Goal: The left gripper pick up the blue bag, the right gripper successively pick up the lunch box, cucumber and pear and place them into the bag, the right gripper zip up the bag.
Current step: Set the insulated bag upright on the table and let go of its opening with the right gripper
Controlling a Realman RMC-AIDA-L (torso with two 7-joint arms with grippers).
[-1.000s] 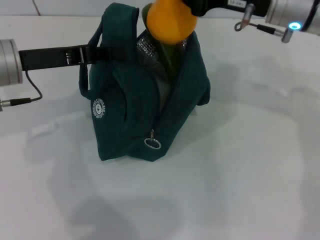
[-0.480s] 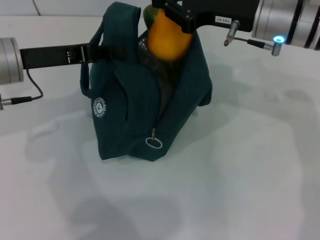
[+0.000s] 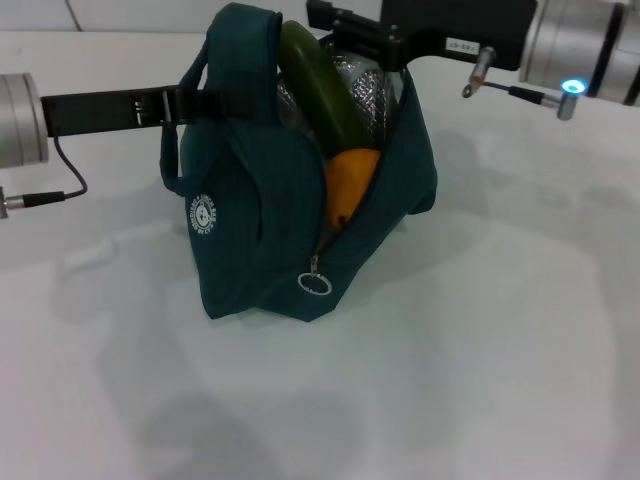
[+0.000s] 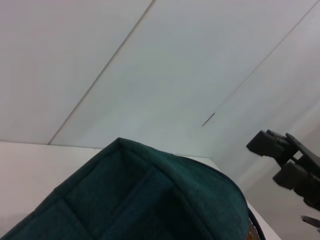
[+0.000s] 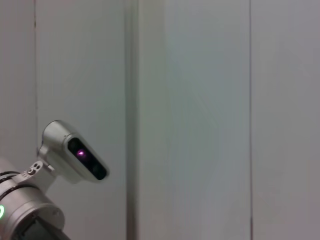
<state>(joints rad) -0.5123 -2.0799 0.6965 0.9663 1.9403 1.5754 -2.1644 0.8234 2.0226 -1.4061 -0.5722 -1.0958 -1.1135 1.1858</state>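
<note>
— What does the head camera see?
— The left gripper (image 3: 190, 105) is closed on a handle of the blue bag (image 3: 250, 230). The cucumber (image 3: 320, 85) sticks out the top. The pear (image 3: 350, 185) sits inside the bag, near the zip ring (image 3: 316, 284).
— And the left wrist camera?
— Only the bag top and the right gripper (image 4: 285, 162) far off, open.
— What changed?
— A moment ago that gripper held the pear above the bag. Now it has let go.

Teal-blue bag (image 3: 250, 220) with silver lining, dark green cucumber (image 3: 318, 85), orange pear (image 3: 350, 185).
</note>
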